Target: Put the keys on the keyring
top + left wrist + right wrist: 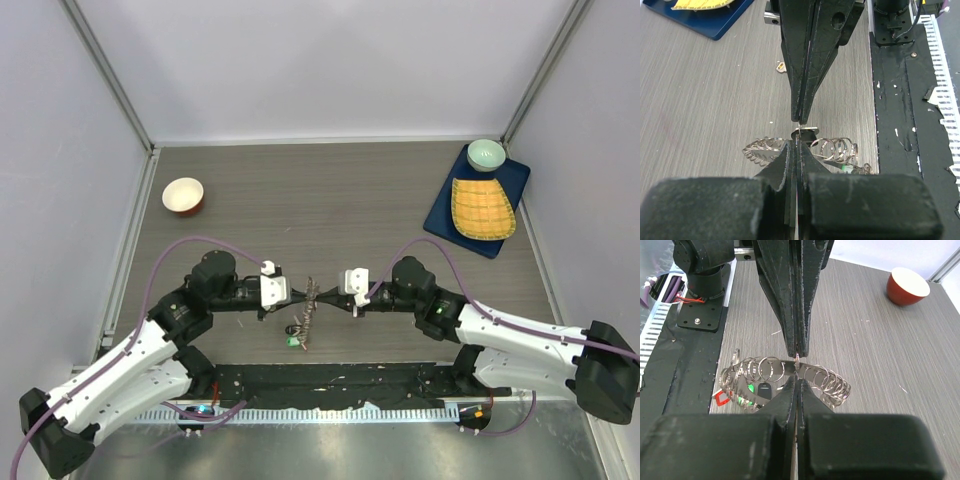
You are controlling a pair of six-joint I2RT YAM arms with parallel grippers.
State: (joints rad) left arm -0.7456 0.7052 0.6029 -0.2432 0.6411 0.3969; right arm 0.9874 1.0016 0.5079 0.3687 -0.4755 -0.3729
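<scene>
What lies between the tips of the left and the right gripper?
Only the keyring lies there. In the top view it stands edge-on between the left gripper and the right gripper. Both wrist views show the shut tips meeting at its wire.

- The keyring (309, 303) is held up over the table (350, 200), near its front edge.
- The left gripper (297, 298) meets the keyring from its left and the right gripper (334, 301) from its right.
- A bowl (183, 195) stands behind the keyring, well to its left.
- A tray (446, 207) lies far behind and right of the keyring. It carries a woven dish (482, 208) and a cup (486, 153).
</scene>
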